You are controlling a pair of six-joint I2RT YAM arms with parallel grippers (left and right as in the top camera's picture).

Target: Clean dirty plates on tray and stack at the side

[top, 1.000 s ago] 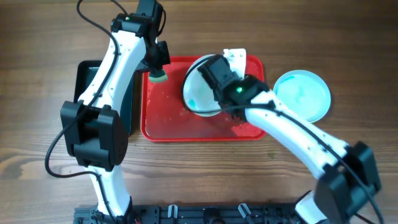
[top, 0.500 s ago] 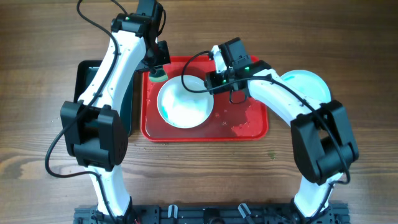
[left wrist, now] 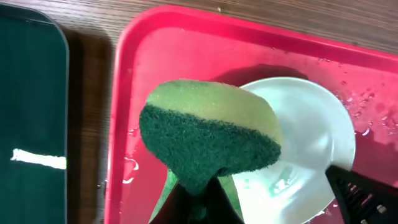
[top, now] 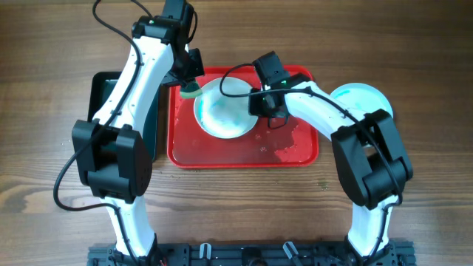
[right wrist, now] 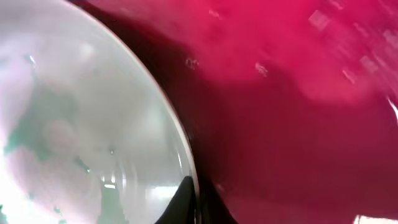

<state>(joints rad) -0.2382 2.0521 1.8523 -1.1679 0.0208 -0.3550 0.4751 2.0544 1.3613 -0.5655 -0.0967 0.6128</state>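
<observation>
A small white plate (top: 222, 111) with faint teal smears lies at the back of the red tray (top: 244, 151). My right gripper (top: 259, 103) is shut on its right rim; the right wrist view shows the fingers (right wrist: 196, 202) pinching the plate's edge (right wrist: 81, 124). My left gripper (top: 188, 77) is shut on a green and yellow sponge (top: 191, 91), held at the plate's left rim. In the left wrist view the sponge (left wrist: 208, 134) overlaps the plate (left wrist: 308, 143); contact is unclear. A second, pale aqua plate (top: 366, 100) lies on the table right of the tray, partly hidden by the right arm.
A narrower black tray (top: 103, 96) sits on the table left of the red tray, also in the left wrist view (left wrist: 31, 93). Water drops and smears lie on the red tray's floor (top: 284, 148). The right arm arches over the tray's right side.
The right gripper came down from above the tray, laid the plate down in the tray, then drew it back toward the sponge. The left arm and sponge have stayed put.
</observation>
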